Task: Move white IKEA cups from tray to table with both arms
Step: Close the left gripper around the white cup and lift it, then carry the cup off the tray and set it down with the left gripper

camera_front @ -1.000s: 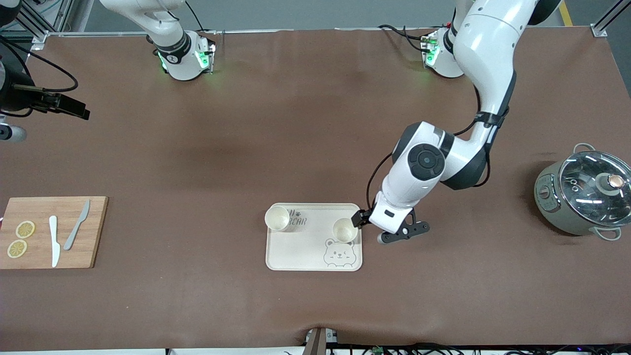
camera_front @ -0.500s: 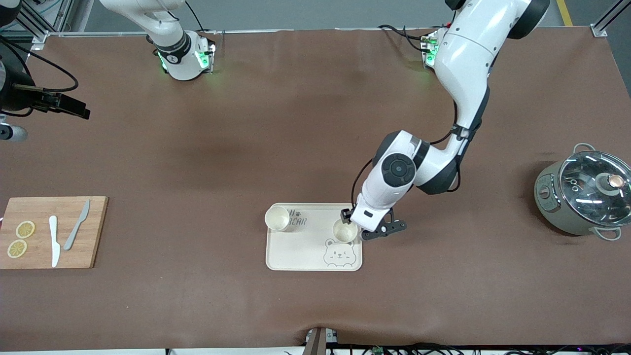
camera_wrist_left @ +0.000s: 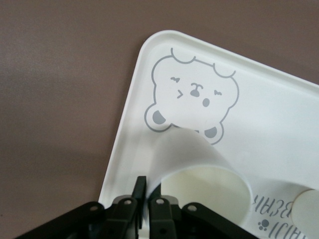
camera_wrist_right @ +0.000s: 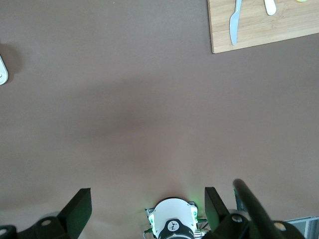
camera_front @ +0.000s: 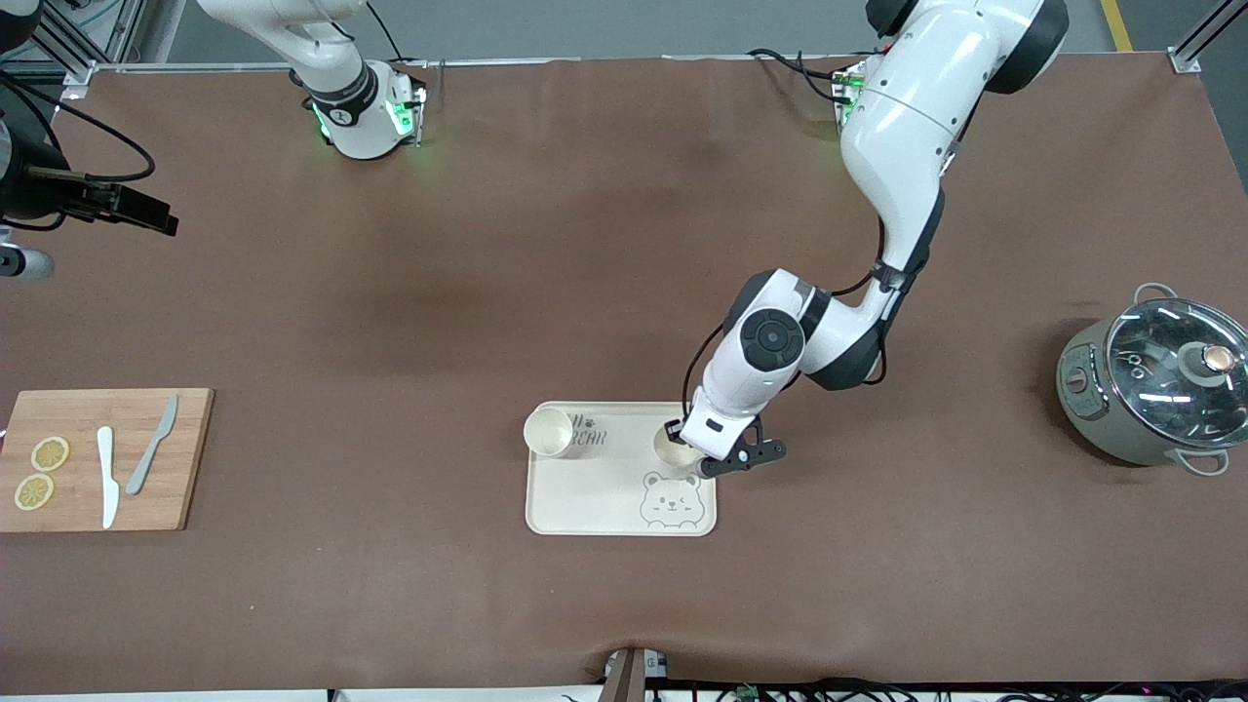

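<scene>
Cup (camera_front: 669, 445) on bear tray (camera_front: 604, 502), frame centre: left gripper (camera_wrist_left: 148, 206) pinching its rim (second cup (camera_front: 548, 432) alongside). Right gripper (camera_wrist_right: 144, 209) spread, waiting at upper left edge.

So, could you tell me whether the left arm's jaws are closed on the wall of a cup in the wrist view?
Yes, the left gripper pinches the thin wall of the cup on the bear-printed tray.

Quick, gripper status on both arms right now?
Left gripper: shut on the rim of the white cup on the bear tray.
Right gripper: open, holding nothing, waiting high over the right arm's end of the table.
</scene>
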Robot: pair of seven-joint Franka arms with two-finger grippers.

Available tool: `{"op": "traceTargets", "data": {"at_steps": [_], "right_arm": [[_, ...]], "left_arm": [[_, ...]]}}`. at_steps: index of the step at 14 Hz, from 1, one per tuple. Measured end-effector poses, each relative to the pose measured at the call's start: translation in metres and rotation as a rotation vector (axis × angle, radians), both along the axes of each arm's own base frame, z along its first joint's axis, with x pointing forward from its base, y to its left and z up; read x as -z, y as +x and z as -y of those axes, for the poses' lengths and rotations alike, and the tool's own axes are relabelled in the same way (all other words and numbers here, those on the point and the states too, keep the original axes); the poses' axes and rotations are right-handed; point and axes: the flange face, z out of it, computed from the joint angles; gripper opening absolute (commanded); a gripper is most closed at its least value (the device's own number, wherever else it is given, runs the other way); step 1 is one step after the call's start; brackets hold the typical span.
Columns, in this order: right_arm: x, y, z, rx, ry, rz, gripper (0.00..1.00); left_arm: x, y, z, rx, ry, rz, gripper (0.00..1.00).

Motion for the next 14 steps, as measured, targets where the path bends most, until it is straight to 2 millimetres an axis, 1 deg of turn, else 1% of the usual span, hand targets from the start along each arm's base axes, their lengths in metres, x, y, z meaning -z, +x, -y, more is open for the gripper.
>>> {"op": "traceTargets", "data": {"at_steps": [3, 4, 6, 8, 10, 11, 12, 13, 14], "right_arm": [[0.0, 0.0, 0.0, 0.0, 0.0, 0.0, 1.0], [0.0, 0.0, 0.0, 0.0, 0.0, 0.0, 1.0], [0.0, 0.0, 0.0, 0.0, 0.0, 0.0, 1.0], [0.0, 0.0, 0.0, 0.0, 0.0, 0.0, 1.0], [0.0, 0.0, 0.0, 0.0, 0.0, 0.002, 1.0], [0.0, 0.001, 0.0, 0.0, 0.002, 0.002, 1.0], [0.002, 0.001, -0.001, -0.001, 0.002, -0.001, 1.0], [0.006, 0.004, -0.002, -0.003, 0.002, -0.01, 1.0], [0.014, 0.008, -0.003, -0.005, 0.002, -0.023, 1.0]], "left_arm": [[-0.005, 0.004, -0.001, -0.004, -0.005, 0.012, 0.0], [-0.011, 0.008, -0.002, -0.008, -0.01, 0.023, 0.0], [-0.033, 0.018, -0.011, -0.024, -0.017, 0.049, 0.0], [-0.066, 0.027, -0.029, -0.042, -0.006, 0.046, 0.0], [-0.103, 0.032, -0.051, -0.029, 0.023, 0.026, 0.0], [-0.12, 0.033, -0.065, -0.005, 0.042, 0.015, 0.0], [-0.135, 0.036, -0.083, 0.015, 0.061, -0.001, 0.0], [-0.148, 0.039, -0.106, 0.028, 0.082, -0.025, 0.0], [-0.156, 0.042, -0.129, 0.036, 0.098, -0.047, 0.0]]}}
